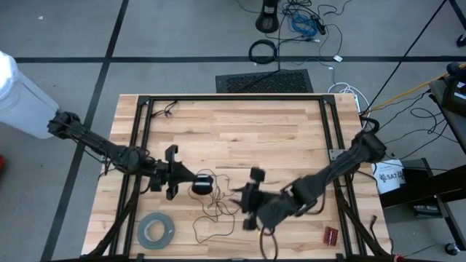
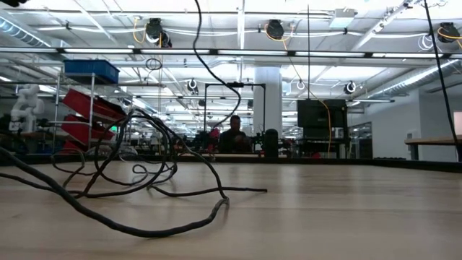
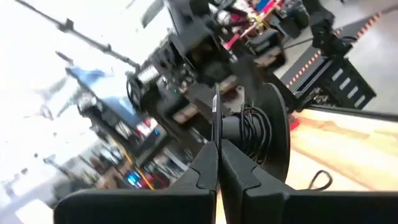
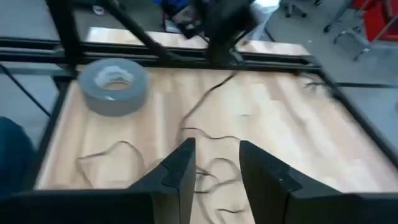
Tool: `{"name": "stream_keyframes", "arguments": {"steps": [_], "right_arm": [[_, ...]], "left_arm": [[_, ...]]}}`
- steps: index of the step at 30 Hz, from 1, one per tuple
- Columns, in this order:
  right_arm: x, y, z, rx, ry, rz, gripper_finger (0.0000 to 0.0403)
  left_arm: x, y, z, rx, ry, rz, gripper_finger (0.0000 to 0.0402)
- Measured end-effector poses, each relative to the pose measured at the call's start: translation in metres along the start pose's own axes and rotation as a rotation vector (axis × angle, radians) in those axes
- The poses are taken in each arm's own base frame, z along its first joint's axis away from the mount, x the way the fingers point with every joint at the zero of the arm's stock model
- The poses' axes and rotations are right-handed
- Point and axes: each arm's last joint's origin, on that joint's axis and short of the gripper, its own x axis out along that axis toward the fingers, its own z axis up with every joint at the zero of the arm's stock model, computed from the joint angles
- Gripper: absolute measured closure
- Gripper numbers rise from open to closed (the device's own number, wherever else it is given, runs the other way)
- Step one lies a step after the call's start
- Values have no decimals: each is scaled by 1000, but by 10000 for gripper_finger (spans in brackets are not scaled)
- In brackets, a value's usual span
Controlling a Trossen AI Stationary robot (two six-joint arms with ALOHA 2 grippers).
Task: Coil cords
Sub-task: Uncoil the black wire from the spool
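L gripper (image 1: 191,182) is clamped on the small black disc (image 1: 203,183) near table (image 1: 240,131) centre-front, jaws closed on its rim. Thin wire (image 1: 211,215) trails loose from disc toward front edge, w/ grey tape roll (image 1: 155,230) nearby. R gripper (image 1: 237,198) hovers just beside the wire, jaws apart, holding nothing.

My two arms are dark, almost black, and made of long thin pieces joined by chunky round parts. My left arm (image 1: 102,149) and my right arm (image 1: 342,166) each end in a blocky black wrist with a flat crossbar. My left gripper (image 3: 217,163) has two smooth black fingers that come to thin pointed tips. My right gripper (image 4: 214,163) has the same kind of fingers (flat on the inside, sloped on the outside). Thin dark cables run along both my arms.
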Motion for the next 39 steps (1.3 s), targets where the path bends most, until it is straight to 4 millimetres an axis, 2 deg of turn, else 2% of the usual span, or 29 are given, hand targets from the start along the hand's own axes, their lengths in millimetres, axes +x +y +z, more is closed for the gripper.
{"name": "stream_keyframes", "arguments": {"steps": [4,8,11,15,20,29,39], "right_arm": [[25,26,-10,29,-81,15,291],[50,42,-22,-7,-152,-50,291],[56,46,-24,-20,-183,-90,291],[51,48,-21,-27,-213,-131,291],[48,45,-13,-23,-264,-162,291],[70,19,-2,20,-275,-186,291],[82,5,8,22,-319,-72,292]], "left_arm": [[-2,-4,7,125,-23,-15,400],[-2,-5,13,187,-19,2,400],[-1,-2,21,220,-22,25,400],[-1,1,32,240,-53,34,400],[-2,2,37,248,-70,36,401],[-1,3,38,247,-69,41,401],[-1,3,38,245,-70,42,401]]}}
